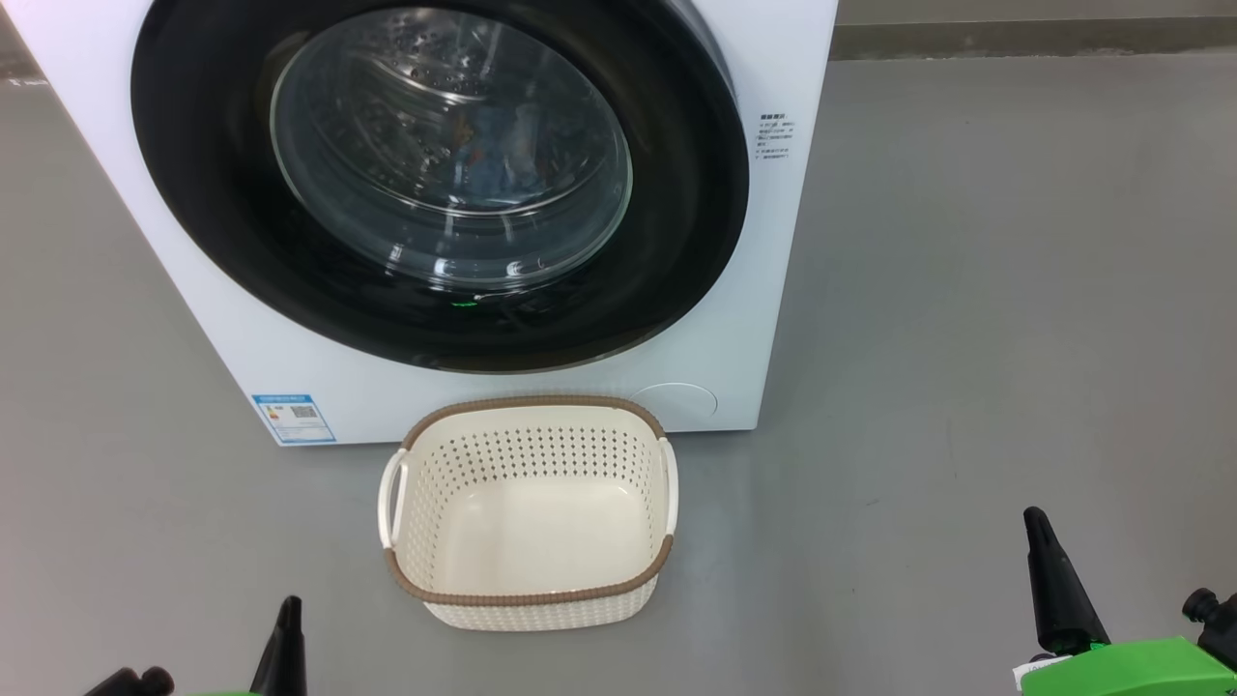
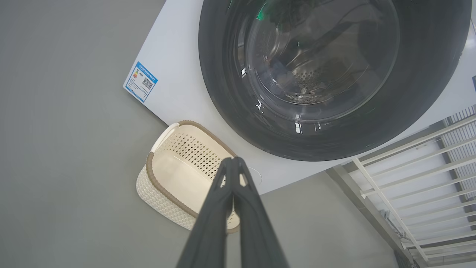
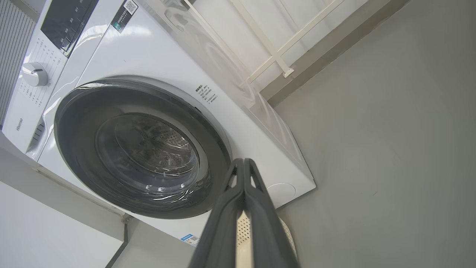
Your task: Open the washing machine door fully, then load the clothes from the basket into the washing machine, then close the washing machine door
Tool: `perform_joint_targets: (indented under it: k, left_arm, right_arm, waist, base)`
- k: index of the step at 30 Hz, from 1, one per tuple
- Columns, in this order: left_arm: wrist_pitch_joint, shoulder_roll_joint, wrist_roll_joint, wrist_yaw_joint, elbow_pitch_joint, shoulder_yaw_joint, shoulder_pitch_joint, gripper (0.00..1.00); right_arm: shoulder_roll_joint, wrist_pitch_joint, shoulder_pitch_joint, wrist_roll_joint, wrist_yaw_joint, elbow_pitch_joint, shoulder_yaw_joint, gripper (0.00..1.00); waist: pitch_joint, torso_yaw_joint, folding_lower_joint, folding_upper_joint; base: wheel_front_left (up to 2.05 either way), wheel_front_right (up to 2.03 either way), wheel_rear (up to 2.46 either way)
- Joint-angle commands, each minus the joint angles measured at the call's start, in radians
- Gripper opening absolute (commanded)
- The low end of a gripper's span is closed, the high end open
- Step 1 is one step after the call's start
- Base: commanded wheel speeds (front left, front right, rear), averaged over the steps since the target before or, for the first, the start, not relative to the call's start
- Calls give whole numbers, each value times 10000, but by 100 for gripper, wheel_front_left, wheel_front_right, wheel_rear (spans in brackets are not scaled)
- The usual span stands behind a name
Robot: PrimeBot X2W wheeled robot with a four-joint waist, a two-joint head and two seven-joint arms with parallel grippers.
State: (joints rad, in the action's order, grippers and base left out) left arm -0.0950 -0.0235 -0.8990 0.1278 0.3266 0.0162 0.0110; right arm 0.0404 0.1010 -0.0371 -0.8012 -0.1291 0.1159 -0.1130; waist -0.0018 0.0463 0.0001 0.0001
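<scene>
Standing on the grey floor (image 1: 966, 338), the washing machine (image 1: 783, 290) has the washing machine door (image 1: 440, 174) closed flat against its white front. The door's glossy black rim runs all round and the glass bowl bulges at its centre. Through the glass I can see the steel drum's holes. Among them is a dim bluish patch with a touch of orange, which looks like the clothes (image 1: 488, 135), though the reflections make it hard to be sure.

The basket (image 1: 527, 449) sits on the floor just in front of the machine's bottom front edge, nearer its right corner. Its brown rim faces up and its cream bottom is bare. A small blue label (image 1: 293, 418) is stuck at the lower left corner of the machine's front.

The left gripper (image 1: 289, 607) hangs over the floor to the left of the basket, well apart from it. Its two dark fingers are pressed tight together with nothing between them. The right gripper (image 1: 1036, 522) hangs further off to the basket's right, its fingers likewise squeezed together on nothing.
</scene>
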Motion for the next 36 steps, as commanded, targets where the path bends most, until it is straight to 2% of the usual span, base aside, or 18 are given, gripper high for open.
perform_joint_targets:
  k: [1,36]
  left_arm:
    - [68,-179,-264,13,-312,236,495,0]
    - [1098,-224,-3742,21,-568,617,738,0]
  right_arm:
    - [123,-56,484,-325,-7,-170,74,0]
    - [137,-1092,973,-4301,-11,571,66,0]
  waist:
    - [1,-10,-1,-1]
    - [25,-241,-1,-1]
  base:
    - [0,0,0]
    - [0,0,0]
